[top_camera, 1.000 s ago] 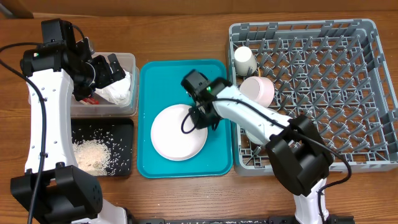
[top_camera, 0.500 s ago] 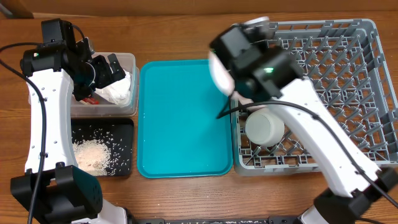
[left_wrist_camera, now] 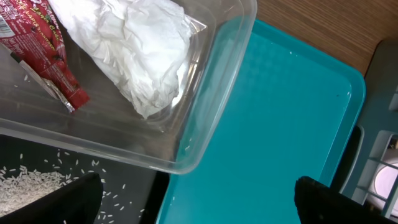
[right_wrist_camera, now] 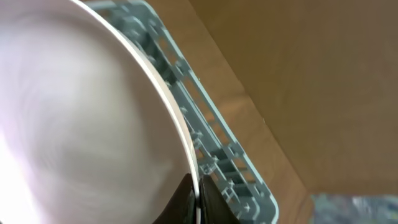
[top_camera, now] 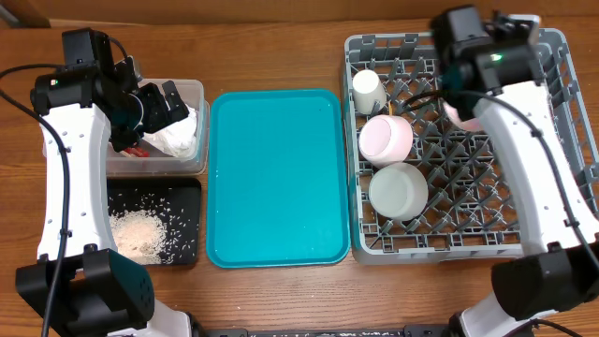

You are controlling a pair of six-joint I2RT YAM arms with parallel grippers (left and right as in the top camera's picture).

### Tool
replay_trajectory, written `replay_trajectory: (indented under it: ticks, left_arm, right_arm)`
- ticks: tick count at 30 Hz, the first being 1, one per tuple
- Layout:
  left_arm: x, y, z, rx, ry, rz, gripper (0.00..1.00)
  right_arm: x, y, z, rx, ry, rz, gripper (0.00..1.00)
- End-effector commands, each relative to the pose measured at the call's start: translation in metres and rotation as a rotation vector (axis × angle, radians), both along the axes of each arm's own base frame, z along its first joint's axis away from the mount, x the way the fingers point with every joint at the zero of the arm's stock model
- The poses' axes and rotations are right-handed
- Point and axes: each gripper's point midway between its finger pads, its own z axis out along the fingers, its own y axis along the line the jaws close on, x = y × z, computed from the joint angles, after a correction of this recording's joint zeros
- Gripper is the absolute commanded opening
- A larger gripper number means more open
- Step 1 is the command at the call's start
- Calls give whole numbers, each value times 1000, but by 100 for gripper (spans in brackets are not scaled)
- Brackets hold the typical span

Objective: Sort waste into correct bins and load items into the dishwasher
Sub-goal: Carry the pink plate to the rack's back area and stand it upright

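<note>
My right gripper (right_wrist_camera: pixel 198 200) is shut on the rim of the pale pink plate (right_wrist_camera: pixel 81 112) and holds it on edge over the back part of the grey dish rack (top_camera: pixel 562 140); in the overhead view only a pink sliver of the plate (top_camera: pixel 457 114) shows beside the arm. The rack holds the white cup (top_camera: pixel 368 91), the pinkish bowl (top_camera: pixel 386 139) and the white-grey bowl (top_camera: pixel 398 190). My left gripper (left_wrist_camera: pixel 199 205) is open and empty above the clear tub (top_camera: pixel 192 89), which holds the white napkin (left_wrist_camera: pixel 137 43) and the red wrapper (left_wrist_camera: pixel 43 43). Rice (top_camera: pixel 138 232) lies in the black tray (top_camera: pixel 187 187). The chopsticks are not in view.
The large teal tray (top_camera: pixel 276 178) lies between the bins and the rack, with nothing on it. The rack's rim (right_wrist_camera: pixel 211 143) runs close beside the plate's edge, with wooden table beyond it.
My right gripper lifted the plate off the teal tray and carried it right and back, over the rack. The left arm has not moved.
</note>
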Motion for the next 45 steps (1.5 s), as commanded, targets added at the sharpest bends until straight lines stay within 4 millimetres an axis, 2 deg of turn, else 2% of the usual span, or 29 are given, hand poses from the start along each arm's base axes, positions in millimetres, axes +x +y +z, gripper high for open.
replay_trajectory:
  ticks: [1,13,20,22,26,35,41,45]
  left_arm:
    - [2,-2,8,13,-25,-20,100]
    - [2,-2,8,13,-25,-20,100]
    - [2,-2,8,13,-25,-20,100]
    - [2,-2,8,13,-25,-20,100]
    - [2,-2,8,13,-25,-20,100]
    - [2,-2,8,13,-25,-20,100]
    - [2,-2,8,13,-26,-20,100]
    - [2,-2,8,13,-25,-20,100]
  right_arm:
    - [-1,-10,-16,37,13,-39,4]
    - [-10,-6,-73,72,124,-32,4]
    - [-7,-2,-83,82,127,-12,4]
    - [-2,7,-88,125,139,31,4]
    - [12,34,-103,258,166,158,12]
    - [32,76,-117,491,115,274,13]
    - [35,84,-118,530,105,297,14]
    - [33,83,-119,530,114,294,19]
